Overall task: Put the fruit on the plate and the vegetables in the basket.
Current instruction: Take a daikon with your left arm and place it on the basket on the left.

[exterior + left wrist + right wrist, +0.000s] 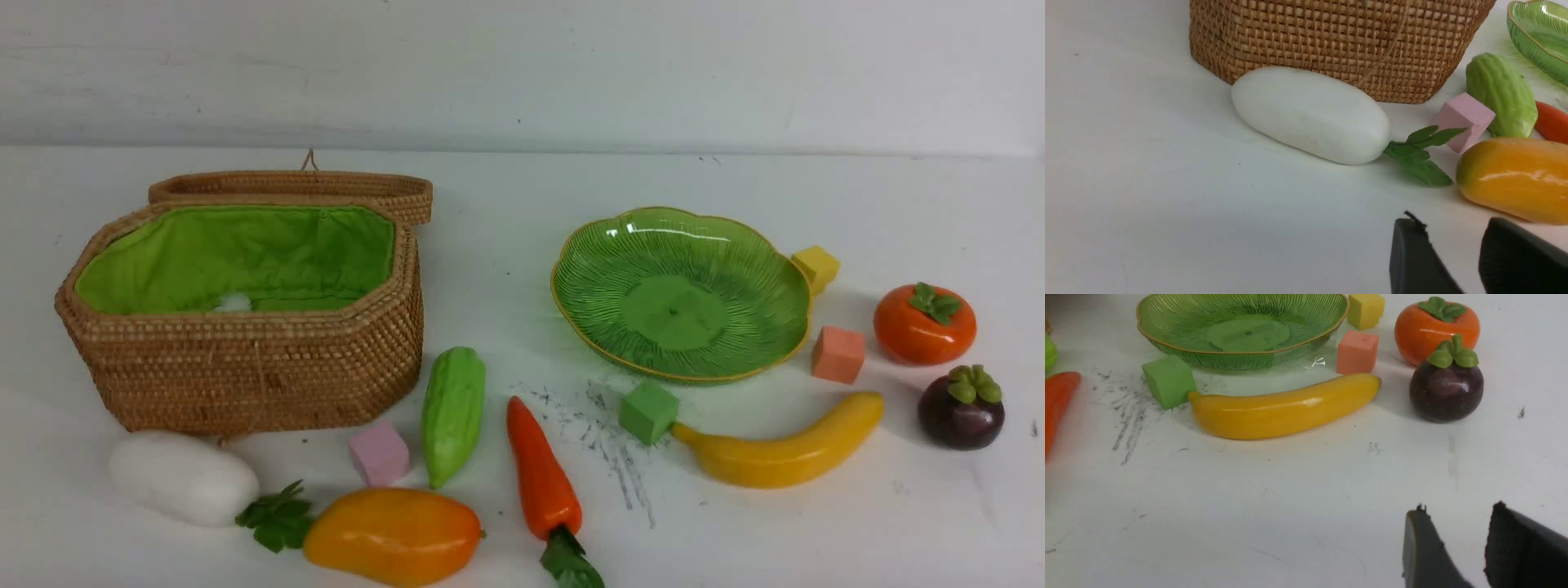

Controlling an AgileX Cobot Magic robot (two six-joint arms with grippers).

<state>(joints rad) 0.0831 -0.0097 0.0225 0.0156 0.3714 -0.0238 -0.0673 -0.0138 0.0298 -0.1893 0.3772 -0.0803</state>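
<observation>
Both jaws stand parted and empty. The left gripper hangs near the white radish, and the right gripper near the banana. Nothing is sorted yet.

In the front view the radish lies lower left, just beside the open wicker basket. The mango, gourd and carrot lie along the lower centre. The bare green plate sits right of centre, with the persimmon and mangosteen at far right.

Best approach, I judge: straddle the radish across its narrow width, grip mid-body, and lift well above the basket rim before releasing.
</observation>
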